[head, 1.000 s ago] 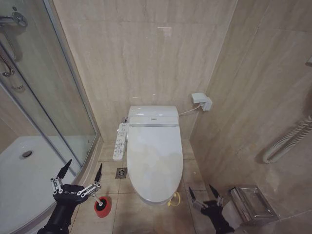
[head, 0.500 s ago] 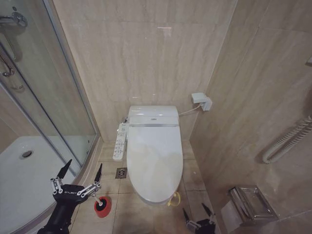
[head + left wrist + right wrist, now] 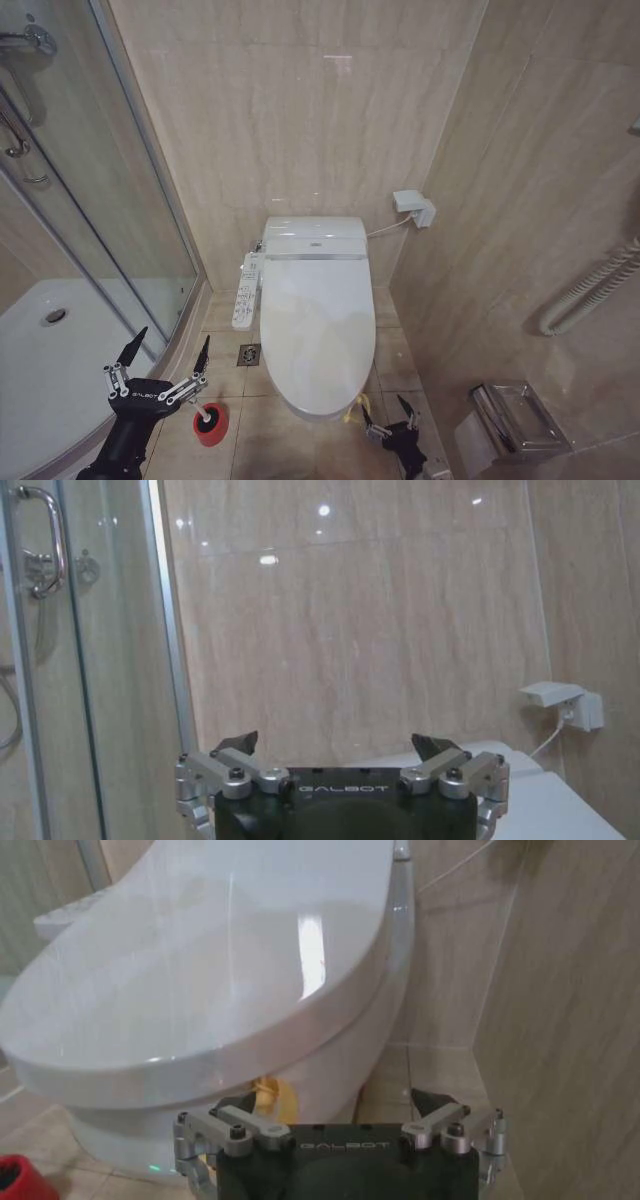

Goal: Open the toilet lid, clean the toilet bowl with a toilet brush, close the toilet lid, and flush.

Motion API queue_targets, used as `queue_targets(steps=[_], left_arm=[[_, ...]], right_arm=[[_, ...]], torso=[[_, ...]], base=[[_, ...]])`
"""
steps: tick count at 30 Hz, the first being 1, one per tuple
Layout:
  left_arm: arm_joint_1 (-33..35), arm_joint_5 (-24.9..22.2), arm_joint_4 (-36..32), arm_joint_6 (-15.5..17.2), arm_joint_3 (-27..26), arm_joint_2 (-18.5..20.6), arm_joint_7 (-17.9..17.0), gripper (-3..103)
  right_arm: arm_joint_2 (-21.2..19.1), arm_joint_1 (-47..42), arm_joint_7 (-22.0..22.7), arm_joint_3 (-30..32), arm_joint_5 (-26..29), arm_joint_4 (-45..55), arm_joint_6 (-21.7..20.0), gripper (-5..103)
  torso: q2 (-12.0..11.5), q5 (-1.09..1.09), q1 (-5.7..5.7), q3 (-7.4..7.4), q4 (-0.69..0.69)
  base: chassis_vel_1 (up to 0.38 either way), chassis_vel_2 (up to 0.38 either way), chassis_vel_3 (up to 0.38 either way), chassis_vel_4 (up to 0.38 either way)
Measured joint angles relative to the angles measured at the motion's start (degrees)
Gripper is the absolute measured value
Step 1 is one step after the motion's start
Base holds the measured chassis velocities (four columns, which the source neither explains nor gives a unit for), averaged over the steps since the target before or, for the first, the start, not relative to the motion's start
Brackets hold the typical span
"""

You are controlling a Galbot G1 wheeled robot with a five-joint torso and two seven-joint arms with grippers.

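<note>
Right hand (image 3: 388, 420) wide open and empty, just below the closed toilet lid's (image 3: 316, 325) yellow loop (image 3: 355, 408).

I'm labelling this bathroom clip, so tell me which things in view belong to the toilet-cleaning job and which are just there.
Job:
toilet lid, shut, with yellow loop
red holder cup, floor left of toilet
right gripper, open, near the loop
left gripper, open, above the cup

Just there:
side button panel
shower door
wall socket
paper holder
floor drain
</note>
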Motion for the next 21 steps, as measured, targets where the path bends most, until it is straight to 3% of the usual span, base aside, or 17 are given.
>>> queue_targets(steps=[21], left_arm=[[0.0, 0.0, 0.0, 0.0, 0.0, 0.0, 0.0, 100]], right_arm=[[1.6, 3.3, 0.8, -0.2, -3.1, -5.3, 2.3, 100]], torso=[[0.0, 0.00, -0.01, 0.00, -0.01]], base=[[0.000, 0.000, 0.000, 0.000]])
